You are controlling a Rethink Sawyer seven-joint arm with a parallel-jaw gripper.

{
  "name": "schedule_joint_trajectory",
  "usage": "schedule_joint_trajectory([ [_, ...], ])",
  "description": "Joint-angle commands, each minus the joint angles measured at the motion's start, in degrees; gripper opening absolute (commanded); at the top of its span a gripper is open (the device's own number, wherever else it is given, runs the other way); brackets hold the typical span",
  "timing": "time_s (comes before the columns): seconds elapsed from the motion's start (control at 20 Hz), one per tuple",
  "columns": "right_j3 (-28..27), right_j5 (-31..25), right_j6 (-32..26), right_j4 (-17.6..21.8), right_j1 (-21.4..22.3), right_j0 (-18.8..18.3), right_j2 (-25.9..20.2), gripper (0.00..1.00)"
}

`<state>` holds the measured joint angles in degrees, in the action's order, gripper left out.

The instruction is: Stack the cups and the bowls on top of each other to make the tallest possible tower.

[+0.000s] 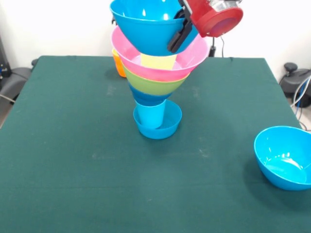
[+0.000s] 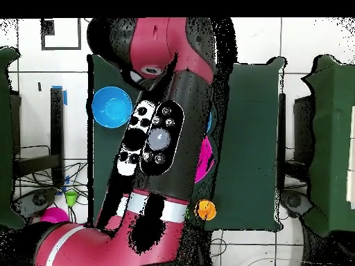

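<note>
Stacked cups and bowls make up the tower (image 1: 155, 82), which we see standing near the middle of the far half of the green table (image 1: 73, 160). At its foot a small blue bowl (image 1: 167, 127) sits upright on the cloth with a light blue cup (image 1: 150, 115) standing in it; above that come a narrow blue part (image 1: 146, 99), a lime green bowl (image 1: 154, 86) and the big pink ribbed bowl (image 1: 192, 58), each wider than the one below. A yellow cup (image 1: 159, 61) shows inside the pink bowl. Higher up, a large blue bowl (image 1: 143, 24) is held tilted above the pink one. We see the gripper (image 1: 181, 34) at this top bowl's right rim, its black fingers (image 1: 177, 40) lying against the outer wall; they look closed on the rim, though we cannot be sure from this angle how firm the hold is. An orange cup (image 1: 118, 65) stands just behind the tower on its left in the front view, and shows as an orange disc (image 2: 206, 209) from above. Another large blue bowl (image 1: 284, 158) rests upright alone, well apart from the tower, by the table's right edge in the front view. From overhead we find the red and black arm (image 2: 163, 131) covering most of the tower, with only a sliver of pink beside it.
</note>
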<state>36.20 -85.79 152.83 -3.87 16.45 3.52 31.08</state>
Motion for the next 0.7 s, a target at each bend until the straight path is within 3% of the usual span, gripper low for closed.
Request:
schedule_joint_trajectory([
  [0.05, 8.7, 1.3, -8.5, 4.0, 0.9, -0.1, -4.5, 0.00],
  [0.7, 9.1, 1.2, -8.1, 4.0, 0.7, -0.6, -4.9, 0.00],
])
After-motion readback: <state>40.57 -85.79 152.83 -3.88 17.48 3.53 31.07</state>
